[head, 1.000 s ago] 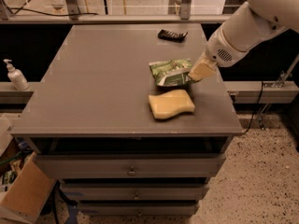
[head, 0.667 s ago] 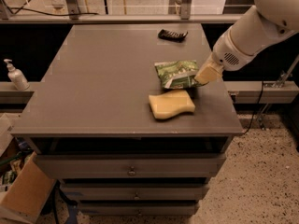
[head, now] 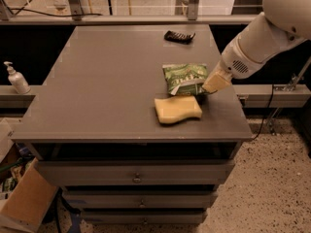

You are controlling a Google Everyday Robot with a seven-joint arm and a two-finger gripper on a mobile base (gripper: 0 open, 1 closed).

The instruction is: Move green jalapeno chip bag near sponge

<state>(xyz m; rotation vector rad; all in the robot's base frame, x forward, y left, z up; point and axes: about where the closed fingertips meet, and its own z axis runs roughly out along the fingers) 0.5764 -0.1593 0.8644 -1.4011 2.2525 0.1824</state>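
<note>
The green jalapeno chip bag (head: pixel 184 78) lies flat on the grey table (head: pixel 112 86), right of centre. The pale yellow sponge (head: pixel 177 109) lies just in front of it, almost touching its near edge. My gripper (head: pixel 212 86) is at the bag's right end, low over the table, with its beige fingers (head: pixel 216 82) beside the bag's corner. The white arm reaches in from the upper right.
A small black object (head: pixel 179 36) lies at the table's far edge. A soap dispenser bottle (head: pixel 17 79) stands on a ledge at the left. A cardboard box (head: pixel 24 203) sits on the floor at lower left. Drawers run below the tabletop.
The arm and gripper have drifted slightly to the right. The bag has moved slightly right and toward the front, and the sponge has hardly moved.
</note>
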